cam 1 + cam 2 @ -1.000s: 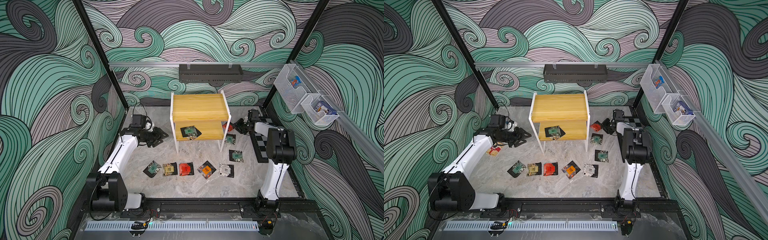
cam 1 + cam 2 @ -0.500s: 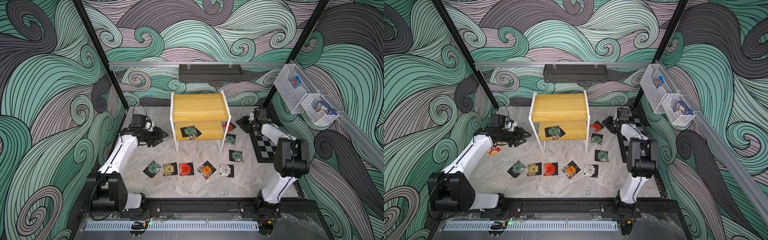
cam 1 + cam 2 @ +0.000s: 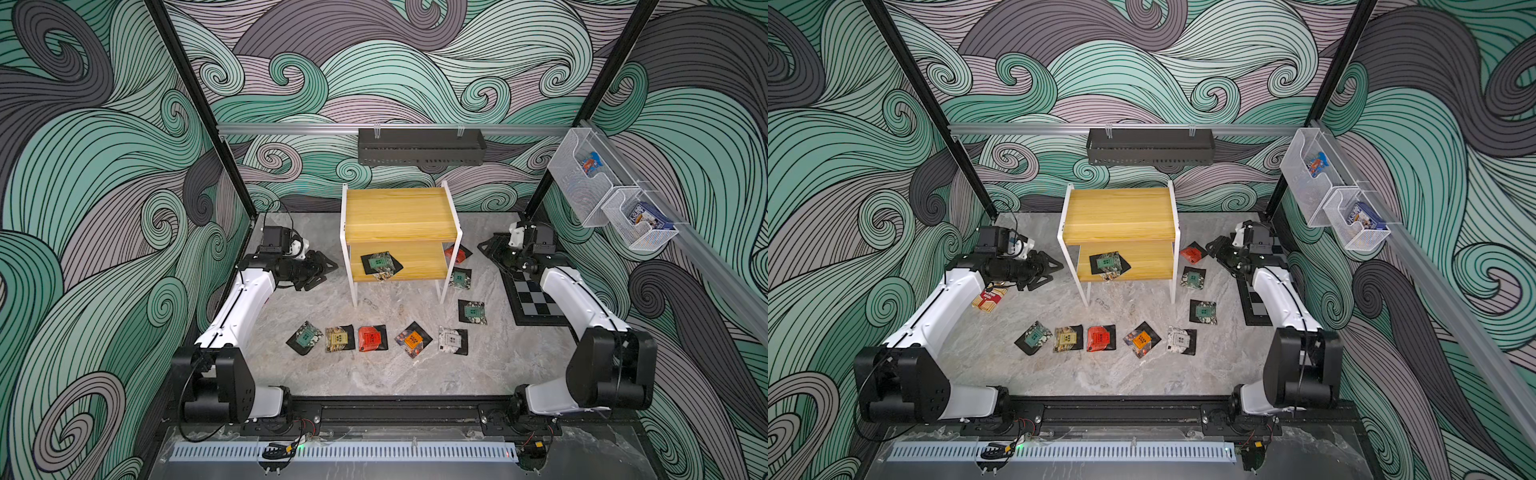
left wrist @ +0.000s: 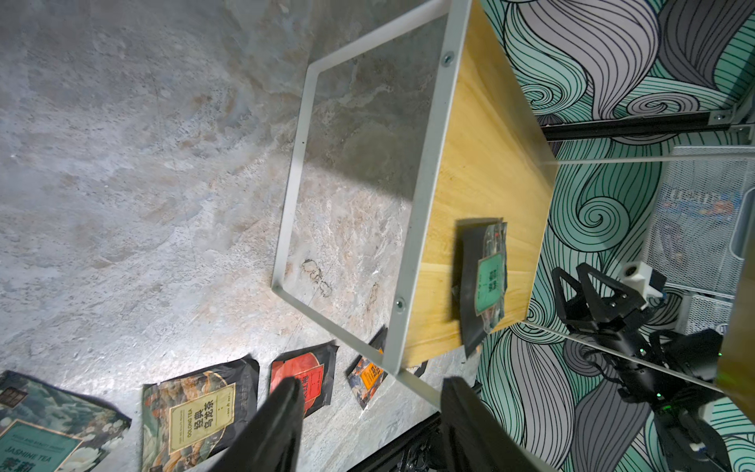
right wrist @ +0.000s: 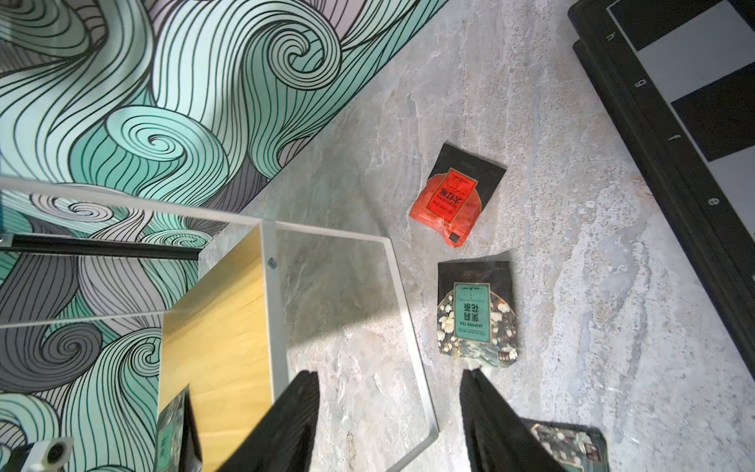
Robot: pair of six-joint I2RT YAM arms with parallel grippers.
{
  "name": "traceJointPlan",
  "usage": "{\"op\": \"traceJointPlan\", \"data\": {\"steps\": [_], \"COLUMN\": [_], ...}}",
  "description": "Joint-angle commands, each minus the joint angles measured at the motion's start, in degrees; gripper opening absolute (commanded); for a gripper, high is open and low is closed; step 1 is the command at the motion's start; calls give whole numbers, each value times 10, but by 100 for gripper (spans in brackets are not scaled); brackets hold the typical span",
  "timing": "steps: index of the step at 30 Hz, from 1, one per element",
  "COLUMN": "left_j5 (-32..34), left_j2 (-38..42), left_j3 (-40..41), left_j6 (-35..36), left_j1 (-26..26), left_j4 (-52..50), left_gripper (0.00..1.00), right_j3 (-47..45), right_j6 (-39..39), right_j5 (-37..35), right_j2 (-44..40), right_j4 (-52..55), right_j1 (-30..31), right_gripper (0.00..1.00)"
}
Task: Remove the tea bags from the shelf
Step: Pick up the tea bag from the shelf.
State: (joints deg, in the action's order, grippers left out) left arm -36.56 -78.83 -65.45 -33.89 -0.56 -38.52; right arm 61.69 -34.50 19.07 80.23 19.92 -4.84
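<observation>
The shelf [image 3: 399, 212] [image 3: 1119, 214] stands at the back centre. Two overlapping tea bags lie on its lower board, a teal-labelled one on top; the top board is bare. Several tea bags lie on the table: a front row from teal [image 3: 305, 337] to white [image 3: 452, 340]. Right of the shelf lie a red one [image 3: 455, 253] [image 5: 449, 200] and two teal ones [image 3: 460, 278] [image 3: 471, 311]. My left gripper [image 3: 326, 272] [image 4: 371, 384] is open and empty, left of the shelf. My right gripper [image 3: 488, 251] [image 5: 390, 374] is open and empty, right of the red bag.
A red-and-white carton [image 3: 988, 299] lies under the left arm. A checkerboard mat [image 3: 536, 299] lies under the right arm. A black tray [image 3: 419, 145] hangs on the back wall. Two mesh bins [image 3: 582, 178] [image 3: 640, 224] hang on the right wall.
The right arm's elbow has swung out to the right. Its gripper has drawn back a little from the red tea bag, jaws spreading wider. The left arm has hardly moved.
</observation>
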Motion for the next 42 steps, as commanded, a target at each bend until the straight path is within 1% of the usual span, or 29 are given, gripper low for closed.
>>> {"op": "traceJointPlan", "data": {"steps": [1,4,8,11,14,17,18,21,29,37,42], "left_j5": [-21,-37,-55,-59,-81,-120,-124,-117,-124,-129,-131], "left_j2": [12,7,-10,-24,-63,-104,-116,-135,-150,-195,-225], "left_j3": [-21,-19,-24,-39,-55,-74,-80,-93,-107,-133,-159], "left_j6": [5,-5,-6,-1,1,-2,-1,11,22,29,43], "left_j1": [3,4,4,4,4,3,1,-6,-22,-48,-64], "left_j4": [13,27,45,42,45,43,39,31,28,35,17], "left_gripper": [60,61,67,71,76,76,77,77,76,76,76], "right_j3": [-19,-37,-71,-93,-121,-148,-154,-159,-136,-132,-140], "right_j6": [20,37,53,67,77,76,75,79,105,119,122], "right_j5": [19,26,31,36,38,43,44,54,76,69,57], "right_j2": [-51,-103,-174,-218,-257,-287,-294,-304,-304,-307,-311], "right_j4": [32,46,60,75,88,89,89,89,100,104,104], "right_j1": [8,21,37,43,47,50,50,52,69,86,87], "right_gripper": [60,61,66,66,67,68,68,68,68,68,69]}}
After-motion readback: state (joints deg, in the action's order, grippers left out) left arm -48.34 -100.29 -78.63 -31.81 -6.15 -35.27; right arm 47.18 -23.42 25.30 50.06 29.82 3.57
